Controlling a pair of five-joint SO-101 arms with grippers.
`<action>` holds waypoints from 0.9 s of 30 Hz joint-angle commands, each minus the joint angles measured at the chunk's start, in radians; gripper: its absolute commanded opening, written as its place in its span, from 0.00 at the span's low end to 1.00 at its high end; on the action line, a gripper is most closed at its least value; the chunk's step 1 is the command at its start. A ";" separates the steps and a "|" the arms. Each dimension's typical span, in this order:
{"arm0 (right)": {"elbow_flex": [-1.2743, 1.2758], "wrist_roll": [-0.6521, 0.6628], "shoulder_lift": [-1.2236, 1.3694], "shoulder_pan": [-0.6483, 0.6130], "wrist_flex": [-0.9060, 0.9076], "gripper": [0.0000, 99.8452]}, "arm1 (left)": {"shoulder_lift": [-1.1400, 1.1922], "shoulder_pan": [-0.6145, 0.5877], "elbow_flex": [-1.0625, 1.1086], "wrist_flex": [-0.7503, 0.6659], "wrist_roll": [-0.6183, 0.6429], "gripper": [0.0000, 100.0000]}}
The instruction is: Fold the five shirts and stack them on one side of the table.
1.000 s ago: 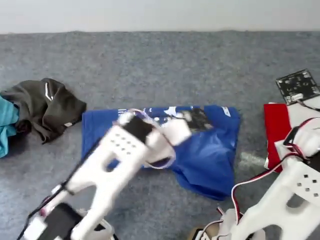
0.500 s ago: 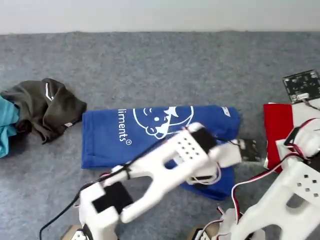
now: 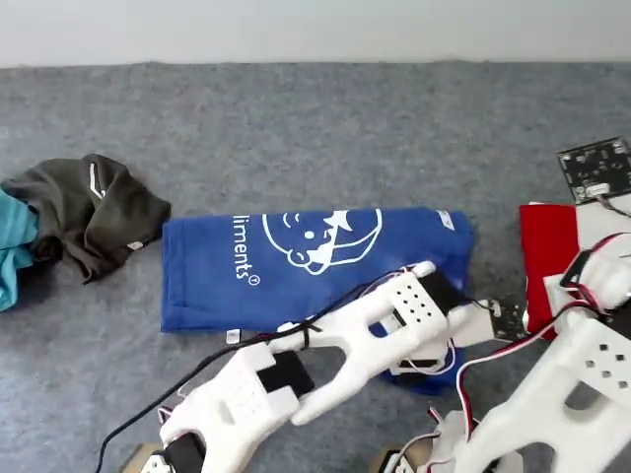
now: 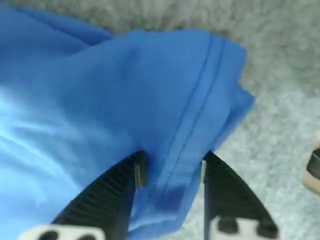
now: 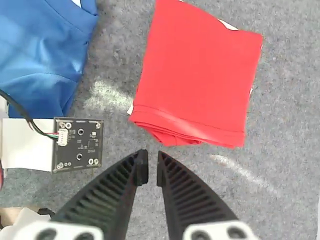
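A blue shirt (image 3: 296, 266) with a white print lies half folded in the middle of the table. My left arm (image 3: 394, 320) stretches across to the shirt's near right corner. In the left wrist view my left gripper (image 4: 170, 172) is open, its jaws straddling the hemmed edge of the blue shirt (image 4: 125, 100) with fabric between them. A folded red shirt (image 3: 545, 258) lies at the right side. My right gripper (image 5: 150, 167) hangs shut and empty above the grey table, just short of the red shirt (image 5: 200, 90).
A crumpled dark olive shirt (image 3: 89, 207) and a teal shirt (image 3: 12, 246) lie at the left edge. The right arm (image 3: 582, 384) stands at the near right. The left arm's camera board (image 5: 77, 145) sits close to the right gripper. A grey mat (image 3: 325, 128) covers the table.
My left arm swung from over the blue shirt's printed middle to its near right corner and came down onto the hem. The right arm stayed still.
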 commanded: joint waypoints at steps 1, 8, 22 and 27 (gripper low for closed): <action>-0.037 -0.008 -0.019 0.010 0.038 0.04 | 0.000 0.017 -0.038 -0.008 0.011 0.17; -0.037 -0.008 -0.015 0.010 0.036 0.04 | -0.002 0.012 -0.082 -0.003 0.012 0.02; -0.037 -0.003 -0.013 0.010 0.033 0.04 | 0.009 -0.226 -0.435 0.052 0.095 0.01; -0.037 -0.003 -0.012 0.010 0.033 0.04 | 0.012 -0.267 -0.412 0.023 0.097 0.02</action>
